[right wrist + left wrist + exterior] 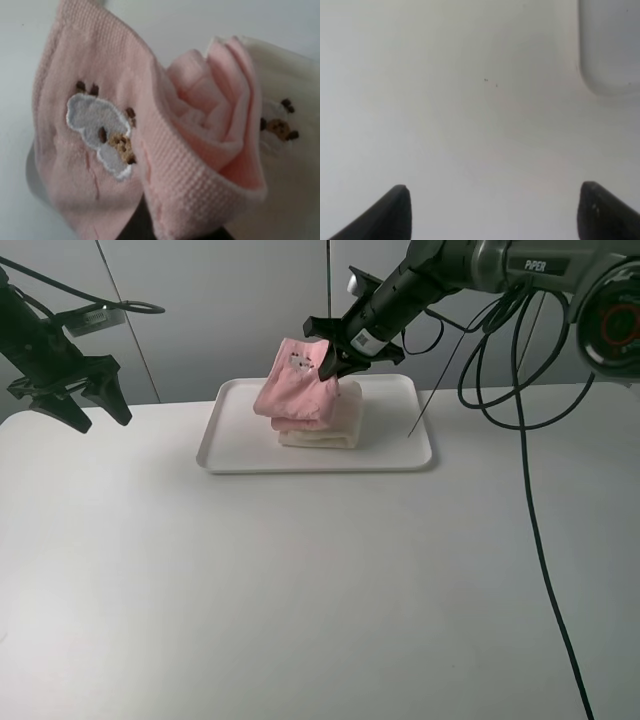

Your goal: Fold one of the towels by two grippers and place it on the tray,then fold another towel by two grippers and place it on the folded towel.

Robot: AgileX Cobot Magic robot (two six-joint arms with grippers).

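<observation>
A folded cream towel [325, 430] lies on the white tray [400, 450]. A folded pink towel [295, 390] with a small embroidered sheep rests on top of it, its far side lifted. My right gripper [332, 362] is shut on the pink towel's upper edge. The right wrist view shows the pink towel [125, 140] close up, with the cream towel [285, 150] behind it. My left gripper [95, 405] is open and empty, hovering above the table left of the tray. Its fingertips [395, 212] show over bare table, with the tray corner [610, 50] ahead.
Black cables [525, 440] hang from the right arm across the right side of the table. A wall with panel seams stands behind the table [300, 590].
</observation>
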